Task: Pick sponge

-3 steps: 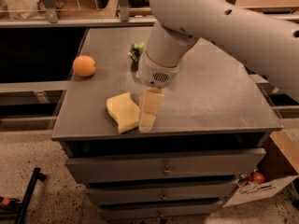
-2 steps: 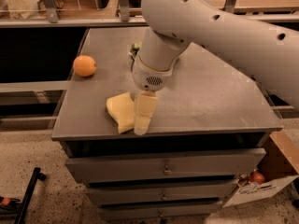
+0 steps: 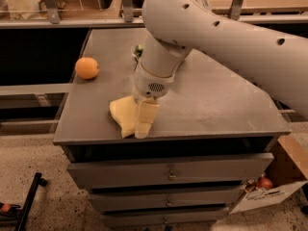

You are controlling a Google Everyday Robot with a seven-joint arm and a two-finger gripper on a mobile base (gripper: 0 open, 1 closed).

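The pale yellow sponge (image 3: 121,113) lies on the grey cabinet top (image 3: 216,105) near its front edge, left of the middle. My gripper (image 3: 146,121) hangs from the big white arm (image 3: 216,37) and points down at the sponge's right side. It overlaps the sponge from this view and hides its right part. I cannot tell whether it touches the sponge.
An orange fruit (image 3: 87,68) sits at the table's left edge. A green-and-silver wrapper (image 3: 138,50) peeks out behind the arm. Drawers (image 3: 168,174) are below the top. A cardboard box (image 3: 269,186) stands on the floor at the right.
The arm has swung left and nearer the front, carrying the gripper from the sponge's right edge to over its right part. The sponge and orange have not moved.
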